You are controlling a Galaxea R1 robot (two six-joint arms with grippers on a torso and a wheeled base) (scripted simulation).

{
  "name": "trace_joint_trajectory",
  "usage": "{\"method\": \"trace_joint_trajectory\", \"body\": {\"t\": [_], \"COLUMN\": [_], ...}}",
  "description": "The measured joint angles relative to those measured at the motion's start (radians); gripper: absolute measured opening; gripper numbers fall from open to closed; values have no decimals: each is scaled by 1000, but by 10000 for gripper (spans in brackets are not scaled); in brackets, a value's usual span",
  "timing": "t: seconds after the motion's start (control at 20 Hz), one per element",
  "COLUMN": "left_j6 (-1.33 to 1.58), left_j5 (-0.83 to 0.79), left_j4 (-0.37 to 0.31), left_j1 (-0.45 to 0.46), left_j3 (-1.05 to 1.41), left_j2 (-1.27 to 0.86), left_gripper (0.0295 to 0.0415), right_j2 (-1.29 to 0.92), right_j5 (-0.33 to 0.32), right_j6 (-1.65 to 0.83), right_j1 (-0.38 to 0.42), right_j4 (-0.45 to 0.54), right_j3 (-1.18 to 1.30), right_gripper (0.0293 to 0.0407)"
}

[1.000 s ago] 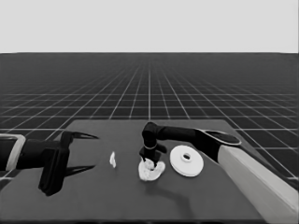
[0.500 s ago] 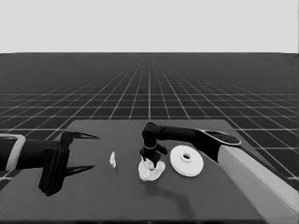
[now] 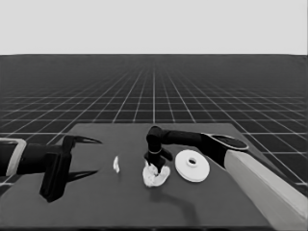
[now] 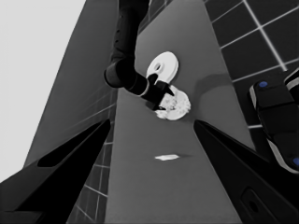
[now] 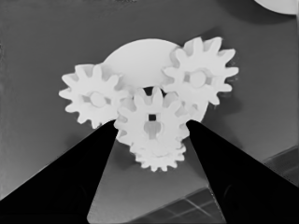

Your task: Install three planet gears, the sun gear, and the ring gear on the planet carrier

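The right pincer (image 5: 152,135) is seen closed on the centre gear (image 5: 150,120), held between its fingertips, with three planet gears (image 5: 96,99) around it on the smaller round part (image 5: 135,58). The held gear should be lowered straight into the middle, between the planet gears, it is judged, so teeth are not dragged; the left pincer (image 3: 79,156) is parked apart, agape, over the counter (image 3: 96,207).

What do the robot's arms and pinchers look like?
Each arm is pale grey farther back and black near its end. The left gripper and right gripper each have two long, pointed black fingers, like dark wedges. No cables or markings show.
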Motion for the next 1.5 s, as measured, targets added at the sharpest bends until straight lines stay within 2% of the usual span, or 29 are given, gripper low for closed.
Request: {"method": "trace_joint_trajectory", "body": {"t": [1.5], "left_j6": [0], "left_j5": [0], "left_j4": [0], "left_j1": [0], "left_j3": [0], "left_j2": [0], "left_gripper": [385], "right_j2": [0], "right_j5": [0], "right_j6": [314], "right_j1": [0], "right_j4": [0], "right_j3": [0], "right_gripper": [309]}}
